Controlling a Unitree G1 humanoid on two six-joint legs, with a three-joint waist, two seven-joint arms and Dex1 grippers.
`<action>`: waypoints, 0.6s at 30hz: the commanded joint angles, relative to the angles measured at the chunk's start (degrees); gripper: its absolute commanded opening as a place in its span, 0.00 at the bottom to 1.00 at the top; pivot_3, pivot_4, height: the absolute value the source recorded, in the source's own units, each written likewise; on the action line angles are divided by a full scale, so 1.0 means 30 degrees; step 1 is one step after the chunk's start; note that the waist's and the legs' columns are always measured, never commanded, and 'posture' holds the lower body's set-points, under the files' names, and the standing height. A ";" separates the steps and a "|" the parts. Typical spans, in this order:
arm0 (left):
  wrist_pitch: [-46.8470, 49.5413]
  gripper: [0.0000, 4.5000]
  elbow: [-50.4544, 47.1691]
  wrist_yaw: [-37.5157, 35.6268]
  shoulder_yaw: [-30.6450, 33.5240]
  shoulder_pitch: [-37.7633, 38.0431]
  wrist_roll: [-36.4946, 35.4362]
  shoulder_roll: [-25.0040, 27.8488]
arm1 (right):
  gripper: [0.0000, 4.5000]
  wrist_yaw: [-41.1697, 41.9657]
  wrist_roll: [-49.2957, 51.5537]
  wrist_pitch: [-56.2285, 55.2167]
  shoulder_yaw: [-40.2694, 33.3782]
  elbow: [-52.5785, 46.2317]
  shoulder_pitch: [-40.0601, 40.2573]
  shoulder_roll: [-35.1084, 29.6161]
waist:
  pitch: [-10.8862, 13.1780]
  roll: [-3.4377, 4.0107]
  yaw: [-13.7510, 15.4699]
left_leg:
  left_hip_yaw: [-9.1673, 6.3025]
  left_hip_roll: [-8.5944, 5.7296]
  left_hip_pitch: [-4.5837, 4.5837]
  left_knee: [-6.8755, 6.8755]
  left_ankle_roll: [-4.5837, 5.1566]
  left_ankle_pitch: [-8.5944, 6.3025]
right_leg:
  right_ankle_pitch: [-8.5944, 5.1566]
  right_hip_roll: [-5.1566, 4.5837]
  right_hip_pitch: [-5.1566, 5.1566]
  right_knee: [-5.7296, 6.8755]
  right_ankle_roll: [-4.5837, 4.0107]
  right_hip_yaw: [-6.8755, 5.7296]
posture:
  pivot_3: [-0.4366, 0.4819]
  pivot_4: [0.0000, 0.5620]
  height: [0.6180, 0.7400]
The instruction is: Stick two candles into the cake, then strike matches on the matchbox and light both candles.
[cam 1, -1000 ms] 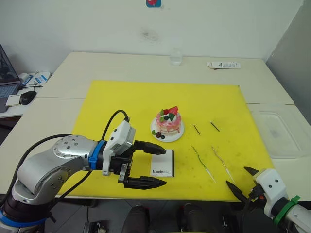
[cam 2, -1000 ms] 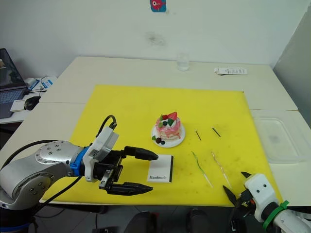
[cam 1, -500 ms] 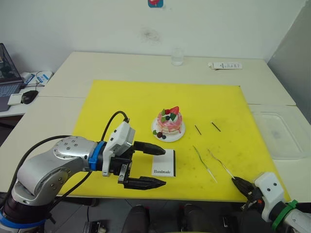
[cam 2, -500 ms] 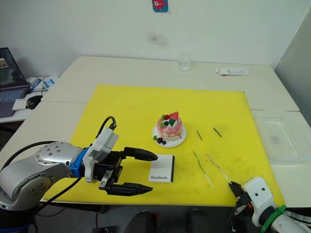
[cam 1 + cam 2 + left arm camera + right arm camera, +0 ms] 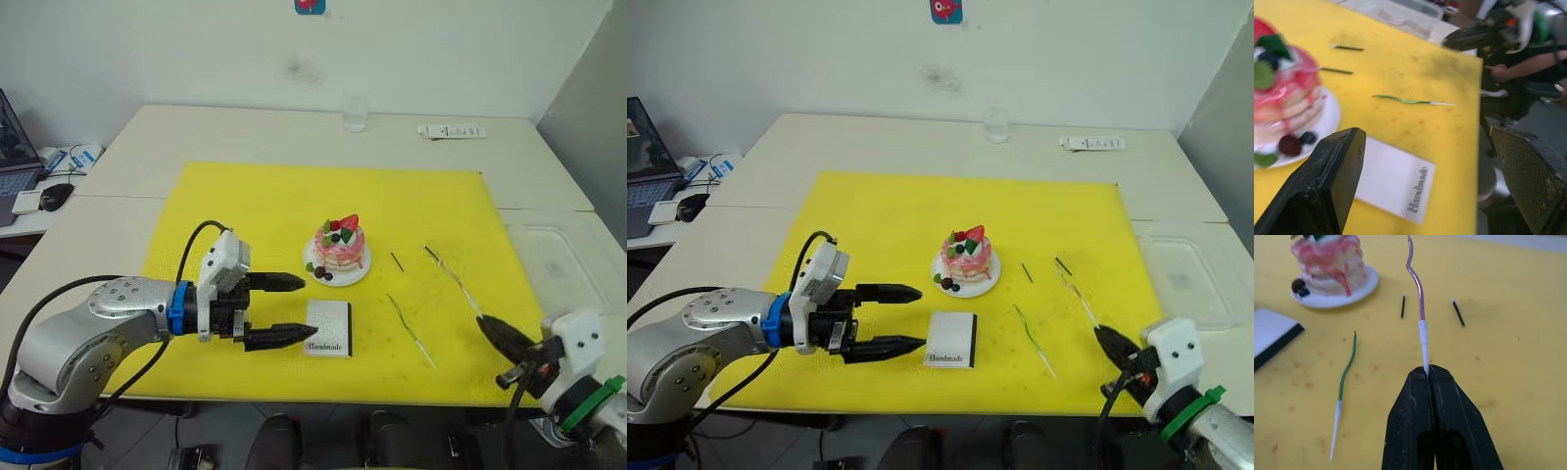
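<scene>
The pink cake (image 5: 340,245) sits on its white plate (image 5: 317,272) mid-mat. My right gripper (image 5: 487,323) is shut on the white end of the pale gold candle (image 5: 453,280), which is raised off the mat and slants toward the far left, as the right wrist view shows (image 5: 1418,289). The greenish candle (image 5: 407,329) lies flat between the matchbox and my right gripper. Two dark matches (image 5: 1402,306) (image 5: 1458,313) lie right of the cake. The white matchbox (image 5: 328,327) lies in front of the cake. My left gripper (image 5: 307,307) is open just left of it.
A yellow mat (image 5: 245,206) covers the table's middle. A glass (image 5: 354,115) and a white tube (image 5: 451,131) stand at the far edge. A clear plastic tray (image 5: 566,272) lies to the right, a mouse (image 5: 55,196) at the far left.
My right gripper closed on the pale gold candle's end and lifted it off the mat, moving up and right. My left gripper drew back slightly to the left of the matchbox.
</scene>
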 commanded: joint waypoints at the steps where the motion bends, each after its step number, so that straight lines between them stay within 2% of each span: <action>1: 0.1803 1.00 0.0763 0.1847 0.0842 -0.1053 -0.2681 -0.0990 | 0.01 -0.1356 0.2891 0.1283 0.0337 -0.0529 -0.3726 -0.0836 | 0.0012 -0.0005 -0.0005 | -0.0002 -0.0005 -0.0003 0.0001 0.0001 0.0001 | 0.0012 0.0000 -0.0003 0.0001 0.0014 0.0001 | 0.48 0.27 1.00; 4: 0.2684 1.00 0.1209 0.3709 0.0714 -0.2204 -0.4851 -0.2571 | 0.01 -0.2288 0.5363 0.2557 0.1761 0.0329 -0.7658 -0.1231 | 0.0019 -0.0014 0.0018 | -0.0024 -0.0016 -0.0012 0.0003 0.0002 0.0001 | 0.0016 0.0016 0.0003 0.0002 0.0021 -0.0012 | 0.48 0.27 1.00; 8: 0.3404 1.00 0.1686 0.5819 0.0813 -0.3328 -0.7624 -0.3954 | 0.01 -0.3398 0.8190 0.3597 0.2718 0.1376 -1.0415 -0.1397 | 0.0025 -0.0039 0.0093 | -0.0067 -0.0021 -0.0083 0.0004 0.0002 0.0001 | 0.0006 0.0031 -0.0012 -0.0026 0.0038 -0.0039 | 0.48 0.27 1.00; 10: 0.2677 1.00 0.2145 0.8245 0.0682 -0.4239 -1.0692 -0.5458 | 0.01 -0.4517 1.0939 0.3843 0.3635 0.2713 -1.2363 -0.0615 | 0.0025 -0.0039 0.0048 | -0.0056 -0.0037 -0.0138 0.0006 0.0002 0.0001 | -0.0005 0.0029 -0.0046 -0.0032 0.0057 -0.0031 | 0.48 0.27 1.00; 12: 0.2064 1.00 0.2268 0.9966 0.0576 -0.4573 -1.2583 -0.6534 | 0.01 -0.5335 1.3315 0.3959 0.4110 0.3672 -1.3245 -0.0387 | 0.0026 -0.0043 0.0037 | -0.0048 -0.0043 -0.0174 0.0022 0.0002 0.0000 | 0.0030 -0.0005 -0.0070 -0.0037 0.0001 -0.0019 | 0.48 0.27 1.00; 18: 0.0174 1.00 0.1982 1.3034 -0.0073 -0.4829 -1.4686 -0.8709 | 0.01 -0.7322 1.7649 0.3287 0.4947 0.4990 -1.4056 -0.0712 | 0.0025 -0.0043 0.0035 | -0.0048 -0.0042 -0.0185 0.0019 0.0002 0.0001 | 0.0045 -0.0001 -0.0082 -0.0034 -0.0008 -0.0021 | 0.48 0.27 1.00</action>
